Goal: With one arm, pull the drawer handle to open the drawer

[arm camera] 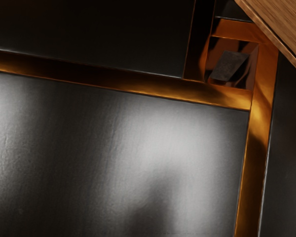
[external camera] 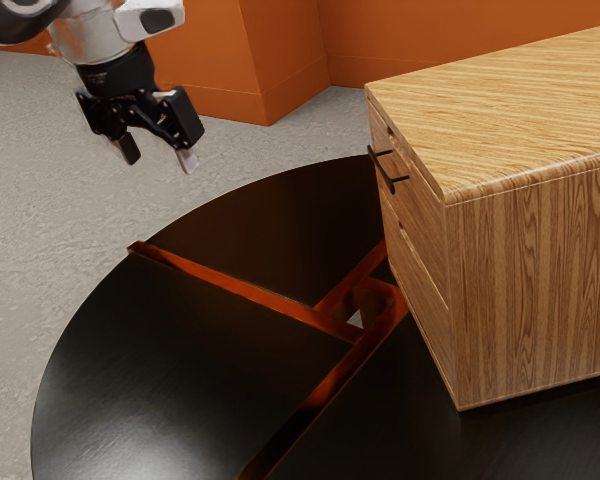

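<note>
My tool hangs in the air at about 10 o'clock in the exterior view, with its two fingers apart and nothing between them. It is high above the round black tabletop. Shiny orange strips divide the tabletop into panels; in the wrist view one such strip crosses the dark surface under my hand. The drawer handle, a thin black bar, is well apart from the tool, toward 3 o'clock from it. It sits on the upper drawer of the wooden cabinet, which stands on the tabletop. The drawer front lies flush with the cabinet face. An orange wall is at 12 o'clock.
</note>
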You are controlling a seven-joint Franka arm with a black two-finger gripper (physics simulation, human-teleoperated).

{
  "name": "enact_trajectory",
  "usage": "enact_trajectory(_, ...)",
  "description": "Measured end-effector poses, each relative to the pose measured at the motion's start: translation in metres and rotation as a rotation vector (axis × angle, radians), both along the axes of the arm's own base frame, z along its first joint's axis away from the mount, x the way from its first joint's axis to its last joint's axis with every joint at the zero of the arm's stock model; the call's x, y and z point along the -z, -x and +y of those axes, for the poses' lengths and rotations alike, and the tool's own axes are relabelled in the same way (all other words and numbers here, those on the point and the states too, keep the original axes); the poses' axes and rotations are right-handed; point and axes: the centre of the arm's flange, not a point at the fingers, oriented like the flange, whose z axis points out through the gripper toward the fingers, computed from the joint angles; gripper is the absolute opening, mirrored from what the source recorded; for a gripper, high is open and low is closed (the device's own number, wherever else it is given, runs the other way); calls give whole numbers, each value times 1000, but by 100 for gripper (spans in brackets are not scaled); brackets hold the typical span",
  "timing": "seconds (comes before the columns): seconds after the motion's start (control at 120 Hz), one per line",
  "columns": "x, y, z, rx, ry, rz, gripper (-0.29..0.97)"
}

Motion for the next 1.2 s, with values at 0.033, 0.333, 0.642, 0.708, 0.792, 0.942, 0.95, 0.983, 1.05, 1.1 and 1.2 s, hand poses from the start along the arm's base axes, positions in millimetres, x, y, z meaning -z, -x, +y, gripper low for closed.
enact_trajectory(0.033, 8, -6, -4, 7, 0, 14, 68)
enact_trajectory(0.333, 22, -14, -46, 75, 4, 63, 68)
enact_trajectory(0.642, 33, -20, -78, -183, 104, 55, 68)
enact_trajectory(0.708, 32, -21, -82, -232, 123, 44, 68)
enact_trajectory(0.792, 31, -21, -79, -303, 138, 32, 68)
enact_trajectory(0.942, 30, -7, -67, -414, 208, 0, 68)
enact_trajectory(0.95, 29, -5, -67, -419, 213, -5, 68)
enact_trajectory(0.983, 26, 4, -65, -435, 241, -21, 68)
enact_trajectory(1.05, 28, 20, -58, -450, 341, -42, 68)
enact_trajectory(1.1, 31, 21, -45, -482, 401, -61, 68)
enact_trajectory(1.2, 32, 21, -40, -519, 500, -106, 68)
